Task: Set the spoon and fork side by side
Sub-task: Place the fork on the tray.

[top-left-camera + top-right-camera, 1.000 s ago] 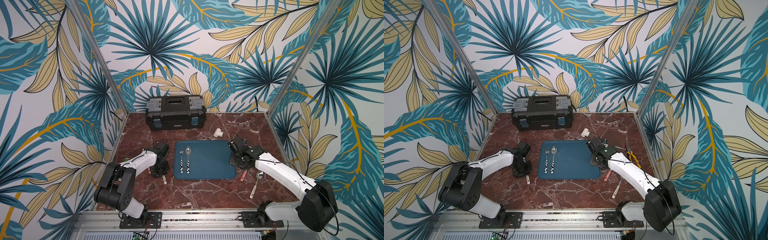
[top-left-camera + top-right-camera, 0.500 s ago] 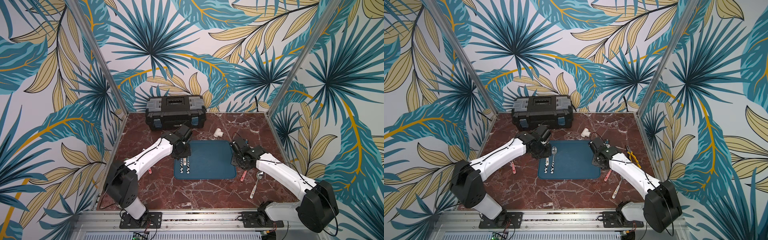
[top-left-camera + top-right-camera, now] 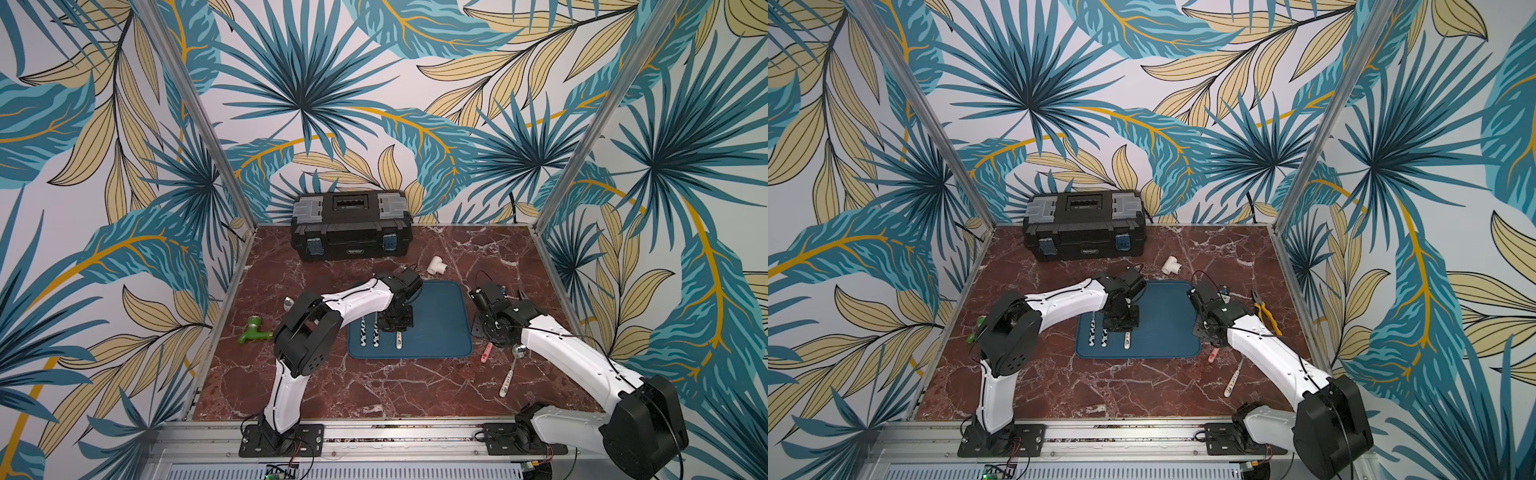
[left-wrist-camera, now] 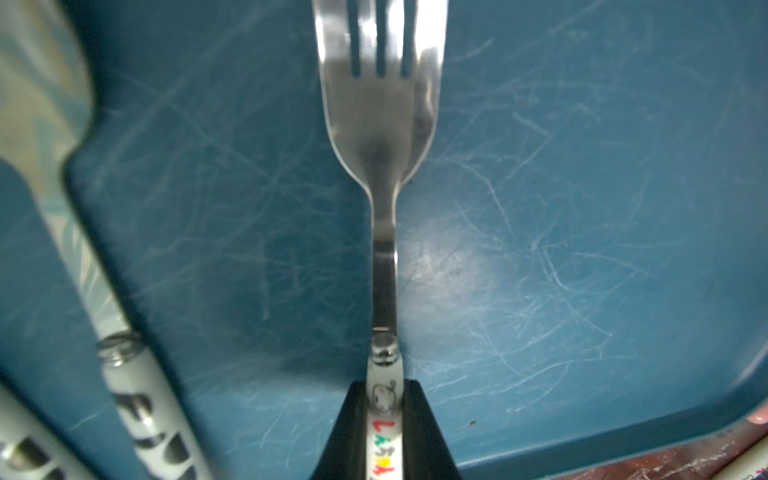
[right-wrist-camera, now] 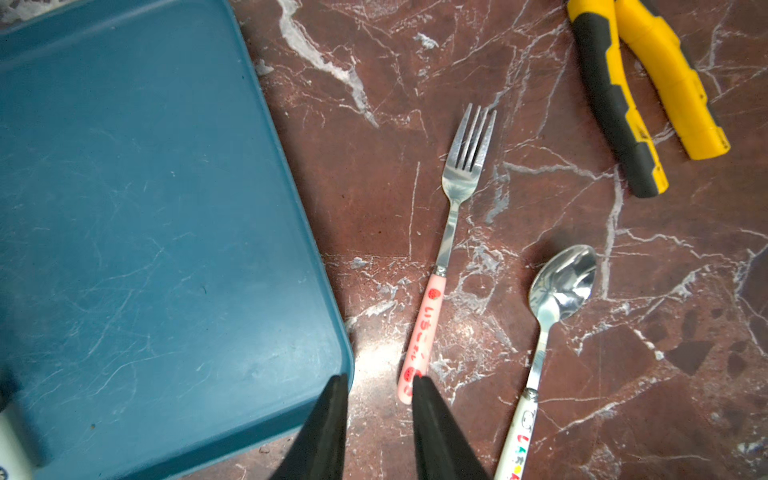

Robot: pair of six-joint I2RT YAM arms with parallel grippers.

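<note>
My left gripper (image 4: 384, 415) is shut on the white, colour-lettered handle of a fork (image 4: 382, 124), low over the blue tray (image 3: 440, 316). In both top views this fork (image 3: 399, 341) lies to the right of a black-and-white-handled fork (image 3: 363, 332) and spoon (image 3: 376, 334), parallel to them. A matching white-handled spoon (image 5: 557, 291) lies on the marble to the right of the tray, beside a pink-handled fork (image 5: 453, 232). My right gripper (image 5: 379, 382) hangs open and empty over the tray's right edge (image 3: 1196, 332), next to the pink handle's end.
A black toolbox (image 3: 351, 224) stands at the back. A white pipe fitting (image 3: 436, 266) lies behind the tray, a green fitting (image 3: 251, 328) to its left, and yellow pliers (image 5: 640, 83) beyond the loose cutlery on the right.
My left arm has swung from the table left of the tray onto the tray, where the white-handled fork now lies beside the patterned pair. The right arm has barely moved.
</note>
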